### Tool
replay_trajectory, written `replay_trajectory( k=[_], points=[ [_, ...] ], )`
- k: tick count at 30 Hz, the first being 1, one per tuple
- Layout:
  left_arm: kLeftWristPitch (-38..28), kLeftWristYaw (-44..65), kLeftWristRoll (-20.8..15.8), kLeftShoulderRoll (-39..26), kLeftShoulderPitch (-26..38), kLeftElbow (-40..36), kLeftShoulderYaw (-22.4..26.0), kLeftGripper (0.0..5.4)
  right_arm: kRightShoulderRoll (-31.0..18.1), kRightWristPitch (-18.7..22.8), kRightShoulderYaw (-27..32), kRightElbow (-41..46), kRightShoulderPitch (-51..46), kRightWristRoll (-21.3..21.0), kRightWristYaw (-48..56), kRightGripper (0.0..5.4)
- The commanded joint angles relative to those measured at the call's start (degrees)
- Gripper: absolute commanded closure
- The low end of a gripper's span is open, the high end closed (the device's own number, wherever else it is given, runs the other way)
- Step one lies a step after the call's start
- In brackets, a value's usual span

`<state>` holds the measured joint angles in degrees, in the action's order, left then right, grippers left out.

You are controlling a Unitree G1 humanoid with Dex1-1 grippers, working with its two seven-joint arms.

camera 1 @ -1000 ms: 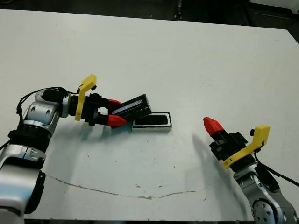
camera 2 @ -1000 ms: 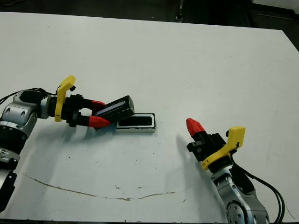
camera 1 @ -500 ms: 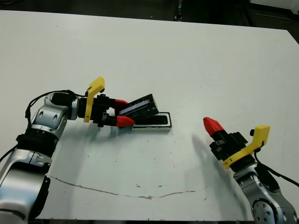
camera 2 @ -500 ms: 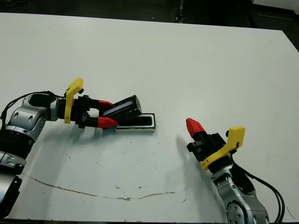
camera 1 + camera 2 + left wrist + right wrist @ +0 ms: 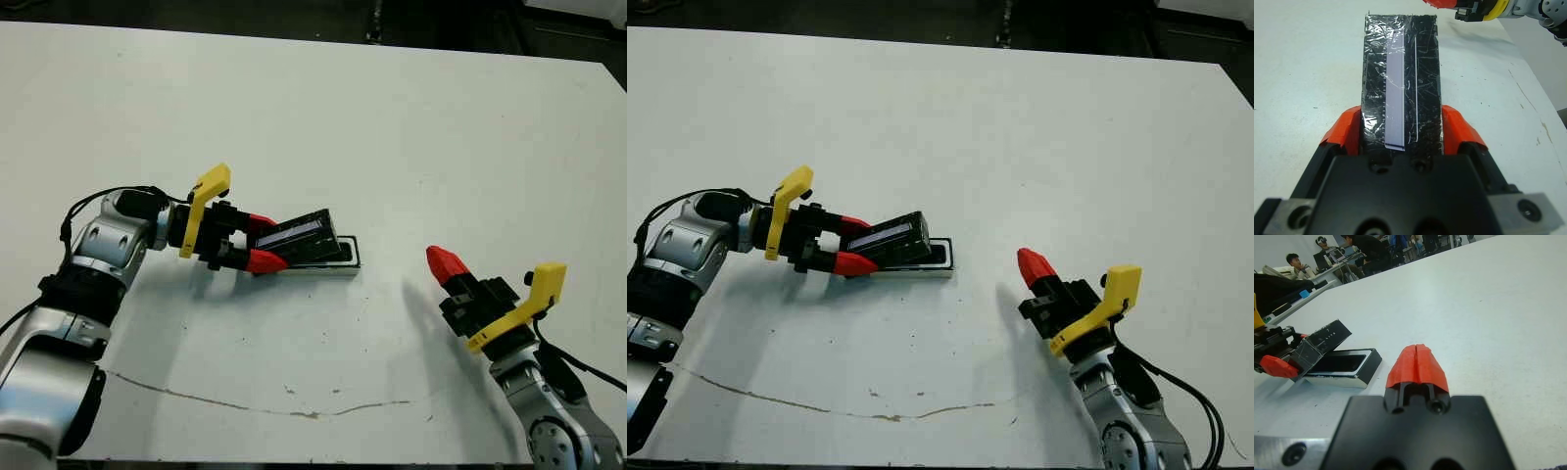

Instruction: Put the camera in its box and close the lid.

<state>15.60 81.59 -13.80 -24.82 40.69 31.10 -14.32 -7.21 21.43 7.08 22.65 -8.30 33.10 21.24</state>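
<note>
My left tool [image 5: 257, 242] is clamped on the lid [image 5: 306, 236], red fingers [image 5: 1345, 132] on its two long edges, gripping the near end. The lid is tilted: far end raised over the box [image 5: 338, 264], near end low in my grip. It covers most of the box, and only the right end of the rim shows from the head view. From the right wrist view the box interior looks dark, so I judge the camera [image 5: 1342, 363] is already seated in it, but I can't confirm that.

Right tool [image 5: 446, 264] is pressed together, holding nothing, parked well apart from the box on the right side of the counter [image 5: 392, 117].

Risks from here:
- Lid comes down angled, so the near edge lands first. If it isn't lined up with the rim, it rides on top instead of seating, or hangs on one wall.
- Nothing braces the box. A push along the counter as I lower could slide it right, and the lid then misses.
- My fingers straddle the lid edges. They could foul on the box walls before the near end is down, leaving it propped open.
- Releasing too early lets the far end drop and bounce off crooked.
- If the camera sits proud, the lid won't close flat.
</note>
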Motion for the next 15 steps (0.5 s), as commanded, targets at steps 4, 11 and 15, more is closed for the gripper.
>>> replay_trajectory(
  k=[4, 11, 15],
  points=[
    [-0.3, -1.6, 1.8, 2.1, -4.7, 0.0, -2.2, 2.24, -0.5, -0.3, 0.4, -0.4, -0.8, 0.1, -0.1, 5.4],
    [3.0, -12.0, 3.4, 3.9, -8.6, -7.6, -3.3, 2.24, -0.7, 0.1, 0.4, 0.0, -0.9, -0.2, -0.5, 5.4],
    [9.0, -15.1, 3.4, 4.3, -9.2, -12.7, -5.1, 2.24, -0.8, -0.3, 0.4, -0.1, -1.0, -0.6, -0.4, 5.4]
  ],
)
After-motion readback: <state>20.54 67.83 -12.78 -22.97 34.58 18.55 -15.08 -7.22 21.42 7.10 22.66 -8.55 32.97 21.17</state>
